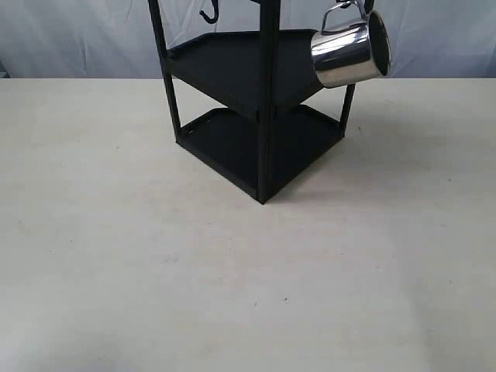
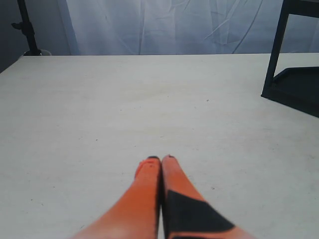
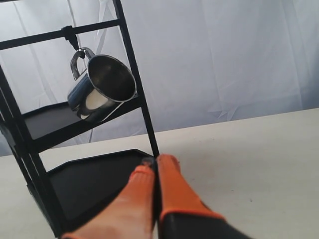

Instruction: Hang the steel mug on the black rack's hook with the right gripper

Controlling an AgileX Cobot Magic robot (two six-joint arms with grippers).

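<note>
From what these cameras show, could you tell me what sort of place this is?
Probably a robot test bench or lab, not a kitchen: a bare pale table, a white cloth backdrop, and only the black rack with the steel mug hanging on it.

Soft, even, bright light; faint shadow right of the black rack [image 1: 260,101]; gripper fingers blurred in the wrist views

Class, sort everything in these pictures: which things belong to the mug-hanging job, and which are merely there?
Job:
steel mug, hanging by its handle
black rack
right hand, shut and empty

Merely there:
left hand, shut over the table
table
white backdrop
spare hook
</note>
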